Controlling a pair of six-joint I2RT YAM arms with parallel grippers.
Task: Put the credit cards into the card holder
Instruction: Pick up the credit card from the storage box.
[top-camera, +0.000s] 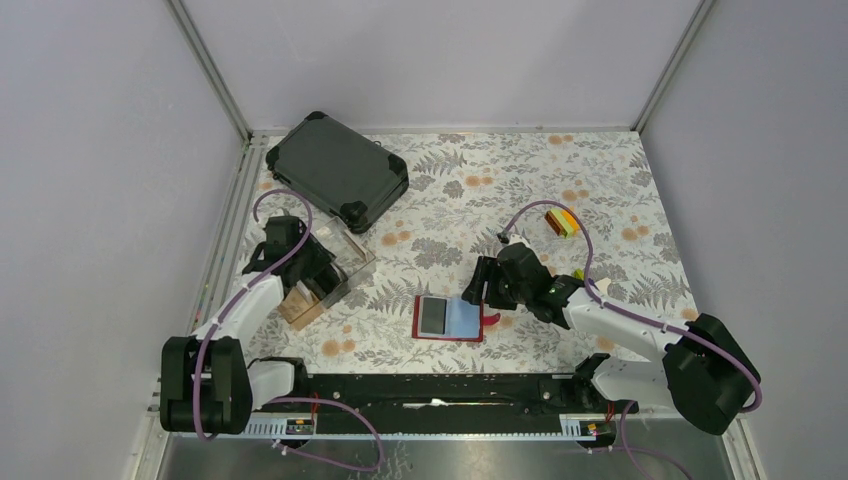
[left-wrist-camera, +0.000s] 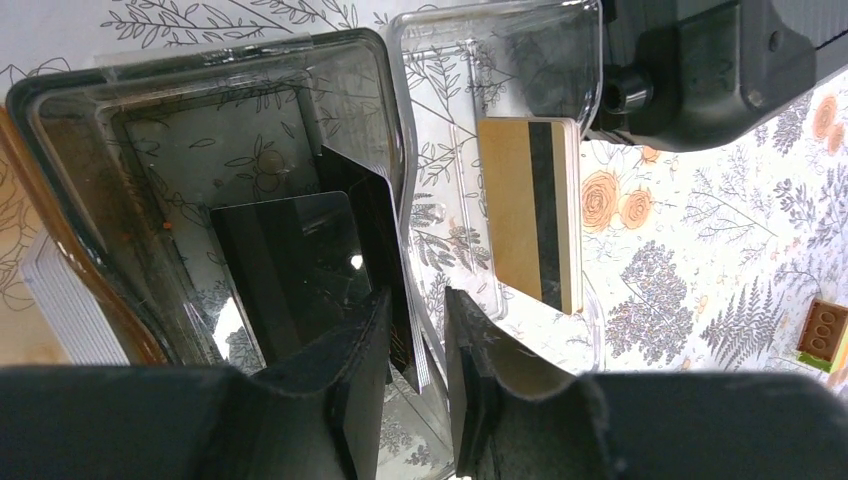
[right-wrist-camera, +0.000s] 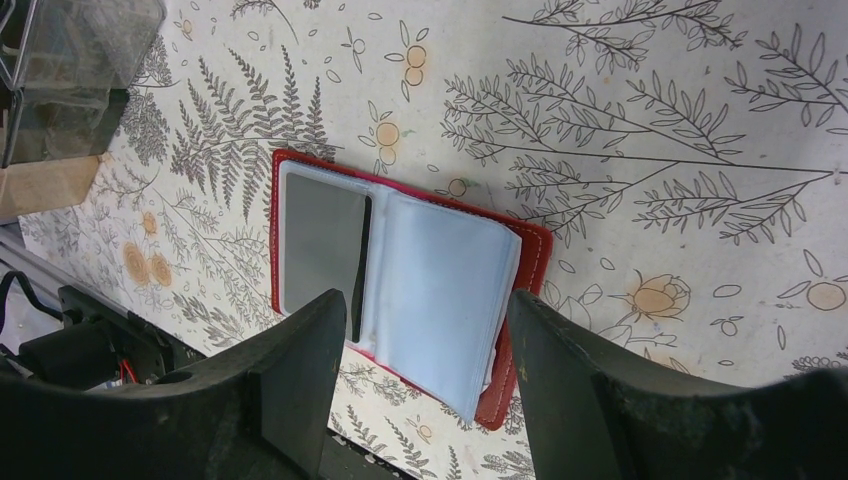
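Mia: Where is the card holder (right-wrist-camera: 538, 255)?

Tom: It lies open on the table (right-wrist-camera: 600, 100), in front of the right gripper (right-wrist-camera: 428, 300). The two fingers are spread wide, and from the wrist the holder shows in the gap between them. A grey card (right-wrist-camera: 320, 240) sits in one pocket.

Mia: And the other cards?

Tom: They are in the clear box (left-wrist-camera: 390, 110). The left gripper (left-wrist-camera: 417, 310) has its fingers close together, with the edge of the dark cards (left-wrist-camera: 290, 265) between them. I can't tell if they pinch it. A gold card (left-wrist-camera: 510, 200) stands in the next part, just beside.
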